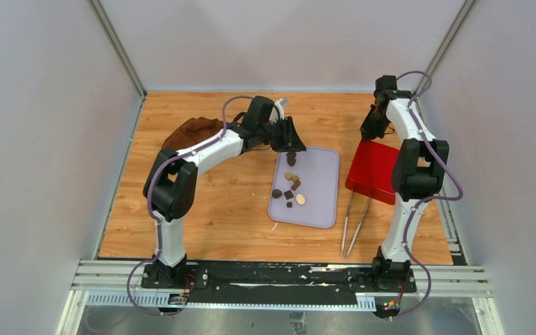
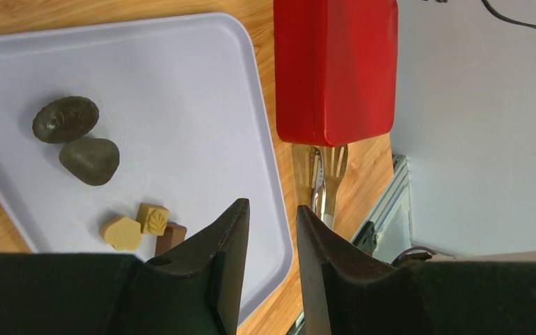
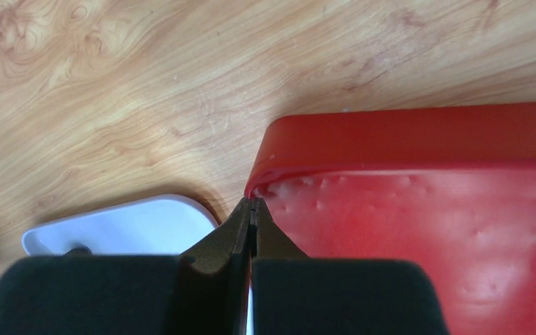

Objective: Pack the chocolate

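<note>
The chocolate (image 1: pixel 290 188) lies as several small dark, tan and cream pieces on the lavender tray (image 1: pixel 321 202). In the left wrist view I see two dark rounded pieces (image 2: pixel 65 118), a tan piece (image 2: pixel 122 232), a stamped tan square (image 2: pixel 153 218) and a brown piece (image 2: pixel 171 236). My left gripper (image 1: pixel 289 145) (image 2: pixel 272 209) hovers over the tray's far end (image 2: pixel 181 84), open, with nothing between its fingers. My right gripper (image 1: pixel 375 127) (image 3: pixel 252 202) is shut and empty, with its tips at the corner of the red box (image 3: pixel 426 209).
The red box (image 1: pixel 373 171) (image 2: pixel 335 70) stands right of the tray. Metal tongs (image 1: pixel 356 223) (image 2: pixel 324 174) lie below it, partly under its edge. A brown cloth (image 1: pixel 192 132) sits at the back left, behind the left arm. White walls close in the wooden table.
</note>
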You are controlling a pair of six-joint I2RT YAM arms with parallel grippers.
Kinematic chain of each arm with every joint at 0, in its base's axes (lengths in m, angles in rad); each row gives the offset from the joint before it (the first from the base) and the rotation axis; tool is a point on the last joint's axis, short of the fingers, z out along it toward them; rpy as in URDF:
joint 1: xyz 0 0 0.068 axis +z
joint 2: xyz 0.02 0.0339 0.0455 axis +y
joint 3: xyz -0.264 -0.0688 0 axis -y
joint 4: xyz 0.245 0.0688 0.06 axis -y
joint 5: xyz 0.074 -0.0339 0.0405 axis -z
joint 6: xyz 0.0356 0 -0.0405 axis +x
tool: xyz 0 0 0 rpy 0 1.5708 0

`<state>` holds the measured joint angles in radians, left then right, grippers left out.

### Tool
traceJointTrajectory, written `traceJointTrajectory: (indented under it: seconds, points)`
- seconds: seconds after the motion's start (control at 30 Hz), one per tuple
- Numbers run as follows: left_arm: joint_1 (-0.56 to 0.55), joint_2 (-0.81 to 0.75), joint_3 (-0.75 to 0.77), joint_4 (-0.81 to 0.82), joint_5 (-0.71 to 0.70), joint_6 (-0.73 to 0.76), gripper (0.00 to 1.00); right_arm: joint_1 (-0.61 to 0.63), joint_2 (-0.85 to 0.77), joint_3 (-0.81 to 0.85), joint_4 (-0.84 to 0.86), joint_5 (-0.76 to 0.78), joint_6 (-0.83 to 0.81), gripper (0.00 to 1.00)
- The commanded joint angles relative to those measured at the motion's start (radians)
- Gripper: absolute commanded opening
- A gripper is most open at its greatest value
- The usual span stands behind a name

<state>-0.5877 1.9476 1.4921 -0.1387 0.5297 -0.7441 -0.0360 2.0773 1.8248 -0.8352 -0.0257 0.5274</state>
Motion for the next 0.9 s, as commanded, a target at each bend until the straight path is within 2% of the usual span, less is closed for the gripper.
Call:
traceJointTrajectory:
  seconds: [0.0, 0.1, 0.3, 0.4, 0.47, 0.87]
  points:
    - [-0.003, -0.066, -0.007, -0.033, -0.018, 0.037, 0.37, -0.030, -0.159, -0.012, -0.050, 0.071, -0.034, 0.00]
    - [-0.003, -0.087, -0.002, -0.039, -0.024, 0.044, 0.37, -0.094, -0.301, -0.128, -0.050, 0.075, -0.056, 0.00]
    - [-0.003, -0.114, -0.002, -0.057, -0.024, 0.064, 0.38, -0.278, -0.545, -0.512, -0.030, 0.043, -0.099, 0.00]
    - [-0.002, -0.112, 0.002, -0.079, -0.023, 0.080, 0.38, -0.357, -0.597, -0.690, 0.025, 0.005, -0.128, 0.00]
    - [-0.002, -0.110, 0.001, -0.085, -0.022, 0.083, 0.38, -0.385, -0.610, -0.751, 0.058, -0.020, -0.143, 0.00]
    - [-0.003, -0.129, -0.015, -0.095, -0.023, 0.083, 0.38, -0.390, -0.720, -0.734, 0.036, -0.024, -0.135, 0.00]
